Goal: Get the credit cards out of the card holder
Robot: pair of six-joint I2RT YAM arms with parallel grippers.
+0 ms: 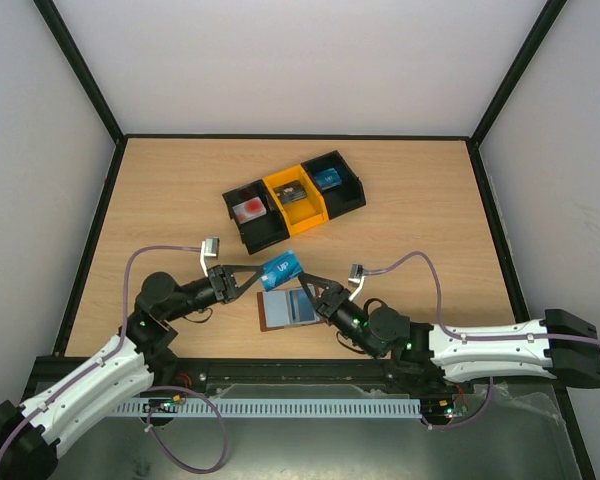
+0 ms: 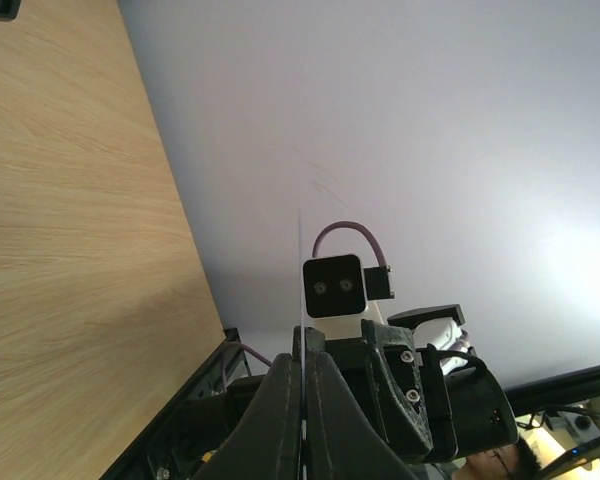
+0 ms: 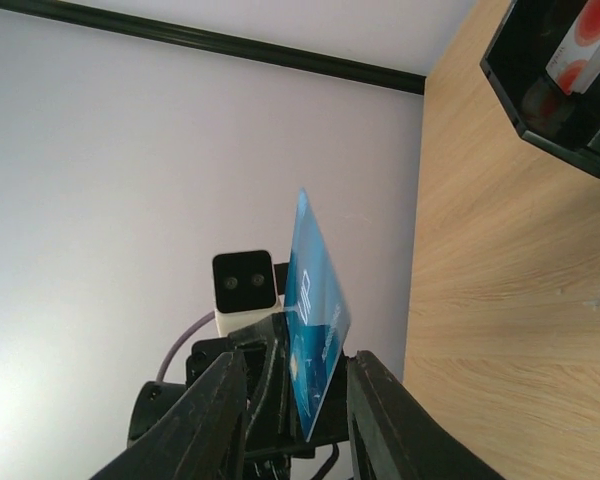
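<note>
table (image 1: 160, 200): the wooden top is carrying everything, and both arms are reaching in from its near edge.
left arm (image 1: 90, 375): it is stretching rightward toward the middle of the table.
right arm (image 1: 490, 345): it is stretching leftward and meeting the left arm near the middle.
bins (image 1: 302, 214): a row of three (black, orange, black) is sitting slantwise beyond the arms, well apart from both grippers. The left black one is holding something red and white, the right black one something blue.
card holder (image 1: 272, 314): it is lying open and flat on the table nearer than the bins, with its brown edge to the left and a pale grey-blue sleeve facing up.
blue card (image 1: 281, 268): it is hanging in the air, out of the card holder and above its far edge, between the two grippers.
left gripper (image 1: 262, 274): it is pinching the blue card's left end. In its wrist view the fingers (image 2: 275, 410) are pressing together on the card, which is showing edge-on as a thin line.
right gripper (image 1: 304, 285): it is hovering over the card holder's right part. In its wrist view the fingers (image 3: 215, 410) are standing apart on either side of the blue card's near end, and I cannot tell whether either is touching it.
</note>
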